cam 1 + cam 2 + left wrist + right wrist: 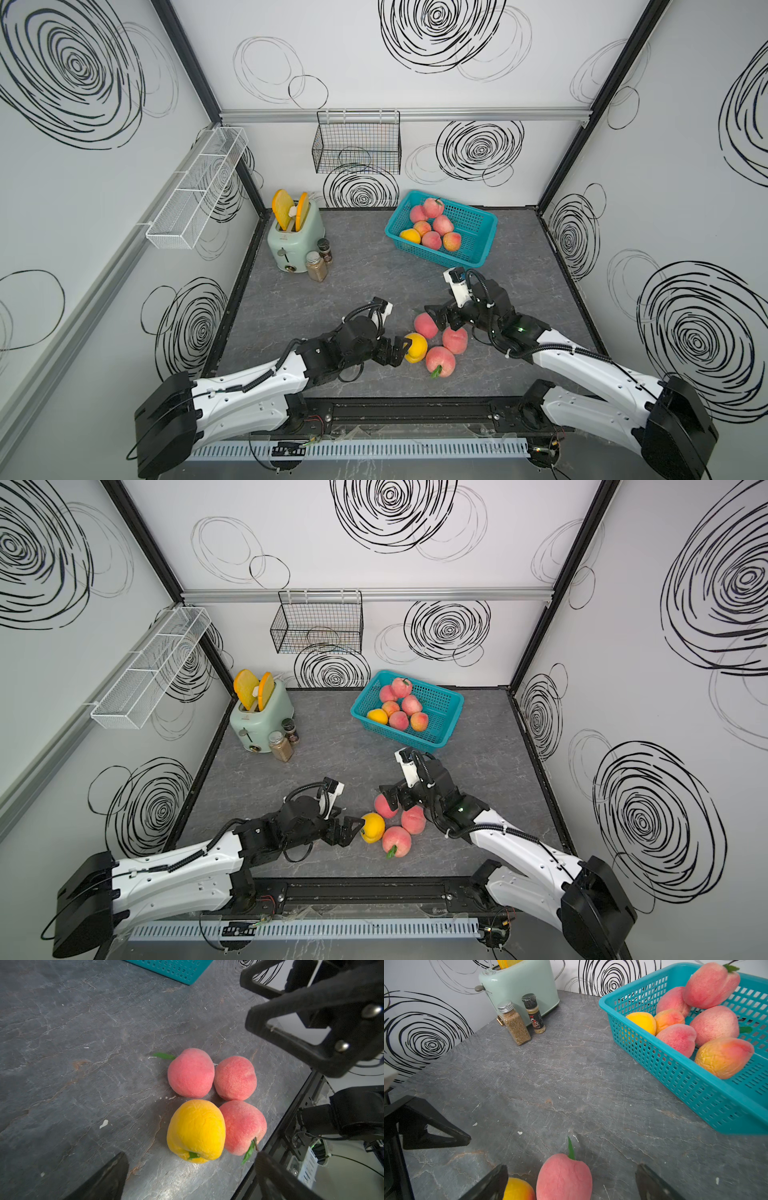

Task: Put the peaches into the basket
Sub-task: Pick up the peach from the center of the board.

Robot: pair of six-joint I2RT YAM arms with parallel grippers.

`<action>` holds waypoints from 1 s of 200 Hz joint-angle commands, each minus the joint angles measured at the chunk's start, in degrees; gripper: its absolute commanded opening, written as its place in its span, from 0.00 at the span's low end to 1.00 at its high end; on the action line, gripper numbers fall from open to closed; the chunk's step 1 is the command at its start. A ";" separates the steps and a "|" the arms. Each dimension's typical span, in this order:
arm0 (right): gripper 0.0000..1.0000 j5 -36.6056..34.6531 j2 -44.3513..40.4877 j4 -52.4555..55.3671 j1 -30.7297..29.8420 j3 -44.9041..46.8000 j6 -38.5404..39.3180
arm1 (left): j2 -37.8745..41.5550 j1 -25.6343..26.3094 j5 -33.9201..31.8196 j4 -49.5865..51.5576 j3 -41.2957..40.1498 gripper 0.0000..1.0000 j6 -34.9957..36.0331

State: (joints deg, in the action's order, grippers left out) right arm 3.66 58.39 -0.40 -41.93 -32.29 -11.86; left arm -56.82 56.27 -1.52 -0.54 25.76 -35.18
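Seven peaches (431, 240) lie in the basket (473, 245) near the surface's (332, 299) back edge; four more cluster near its front edge. Both pincers gape, holding nothing: left pincer (400, 351) beside the yellow peach (415, 347), right pincer (439, 319) straddling a pink peach (426, 325)

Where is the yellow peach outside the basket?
In both top views the yellow peach lies front-centre on the table, at the open left end effector, leftmost of four clustered peaches.

Spice bottle label (535, 1020): nothing legible.
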 commanded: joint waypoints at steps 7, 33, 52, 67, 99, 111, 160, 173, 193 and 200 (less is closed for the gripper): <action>0.99 0.47 -1.52 0.65 -0.35 1.77 -1.28 | -2.46 0.84 -0.50 -4.70 -0.62 0.98 -1.60; 0.99 1.10 -2.03 0.68 -0.35 2.26 -1.29 | -5.22 2.08 -0.47 -6.23 -0.23 0.98 -2.04; 0.99 1.18 -2.85 0.59 -0.34 2.71 -1.29 | -6.93 3.11 -0.50 -7.36 -0.18 0.98 -2.43; 0.99 1.51 -3.66 0.36 -0.34 3.28 -1.64 | -7.88 3.90 -0.37 -8.14 -0.18 0.98 -2.78; 0.99 1.86 -4.60 -0.14 -0.35 4.60 -1.92 | -10.19 4.64 -0.16 -9.72 -0.05 0.98 -3.05; 0.99 2.53 -4.47 -0.52 -0.34 4.78 -1.87 | -11.21 4.63 -0.10 -10.25 0.08 0.98 -2.97; 0.99 4.90 -5.68 -1.59 -0.35 6.19 -0.40 | -14.35 4.73 -0.50 -12.05 0.78 0.98 -2.97; 0.99 4.84 -6.37 -1.98 -0.34 6.99 -0.35 | -14.96 4.70 -0.48 -12.49 0.96 0.98 -2.80; 0.99 5.03 -6.56 -2.32 -0.25 7.51 -0.13 | -16.33 4.71 0.05 -13.26 1.45 0.98 -2.57; 0.99 5.13 -6.39 -2.27 -0.25 7.58 -0.03 | -16.84 4.68 0.14 -13.62 1.62 0.98 -2.45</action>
State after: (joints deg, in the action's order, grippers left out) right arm 7.75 52.66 -1.26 -41.93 -25.32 -12.49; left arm -72.20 60.75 -1.34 -10.52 25.74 -37.10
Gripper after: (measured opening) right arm 0.994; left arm 0.983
